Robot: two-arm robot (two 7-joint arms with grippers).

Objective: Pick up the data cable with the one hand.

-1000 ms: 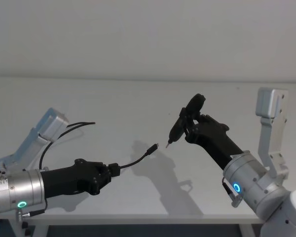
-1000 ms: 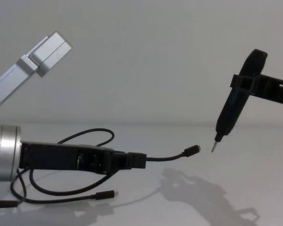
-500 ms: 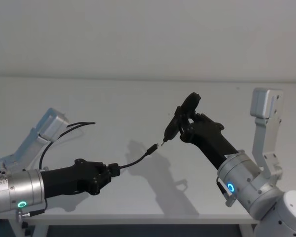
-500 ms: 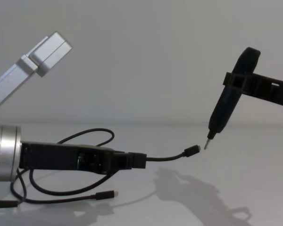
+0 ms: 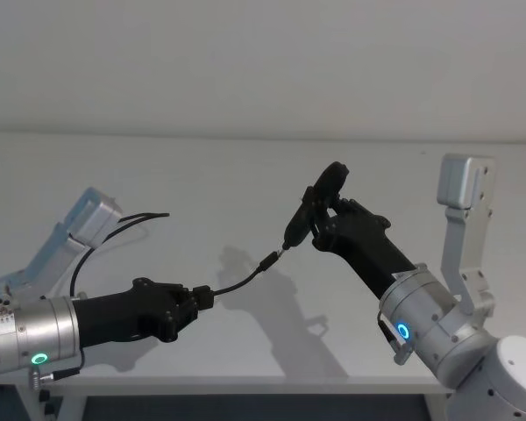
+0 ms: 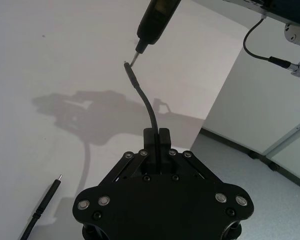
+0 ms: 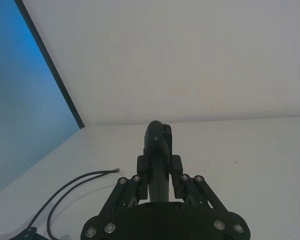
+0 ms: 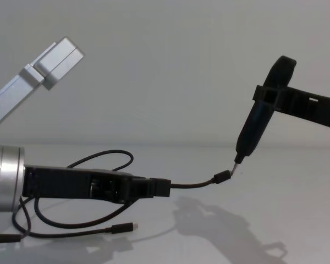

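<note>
Nearest, at the left, the left gripper reaches out level above the white table, its flat fingers pressed together on the data cable a little way behind the plug; the left wrist view shows the cord pinched in the slot between the fingertips. The held end is therefore off the table, arching up and to the right from the grip, while the rest of the cable hangs back to lie in loose loops on the table at the near left, its other plug end resting flat. The cord is thin, black and limp, far slimmer than the fingers holding it. Farther out to the right, the right gripper is clamped on a black tool with a thin metal tip, and that tip sits at the raised plug, touching it or very nearly so. The risk as I judge it: the free length beyond the grip is soft, so a push from the tip would bend the plug aside rather than meet it squarely, and a harder push could drag the thin cord through the pinch.
</note>
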